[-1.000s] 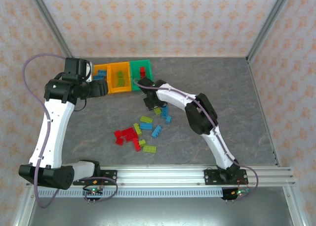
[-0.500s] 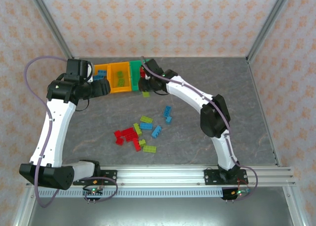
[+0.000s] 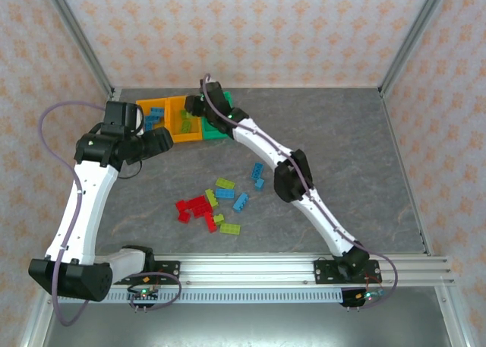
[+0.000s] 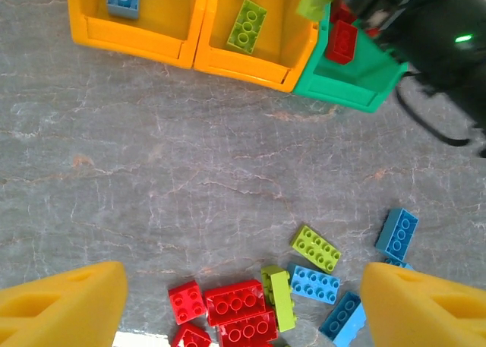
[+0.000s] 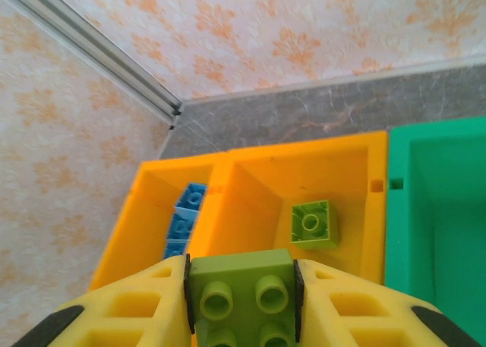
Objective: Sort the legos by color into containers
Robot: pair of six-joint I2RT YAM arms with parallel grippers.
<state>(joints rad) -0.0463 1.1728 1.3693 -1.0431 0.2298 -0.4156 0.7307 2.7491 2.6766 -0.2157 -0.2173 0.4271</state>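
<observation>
My right gripper (image 5: 241, 305) is shut on a lime green lego (image 5: 241, 290) and hangs over the right side of the middle orange-yellow container (image 5: 353, 172), where another lime lego (image 5: 314, 224) lies. From above, the right gripper (image 3: 199, 108) is over the row of containers (image 3: 182, 134). The left orange-yellow container (image 5: 140, 210) holds blue legos (image 5: 182, 218), and the green container (image 4: 345, 89) holds a red lego (image 4: 342, 42). My left gripper (image 4: 243, 309) is open in front of the orange-yellow containers, its yellow fingers (image 4: 64, 305) wide apart with nothing between them.
Loose red (image 4: 235, 301), lime (image 4: 315, 248) and blue (image 4: 314, 284) bricks lie mid-table. The right arm (image 3: 262, 146) stretches diagonally from its base to the bins. Back wall and metal corner post (image 5: 99, 51) stand just behind the bins. Grey table (image 3: 342, 134) lies bare at right.
The right arm swung from the pile up to the bins, carrying the lime lego, and now hangs over the middle bin. The left gripper drew back slightly from the bins.
</observation>
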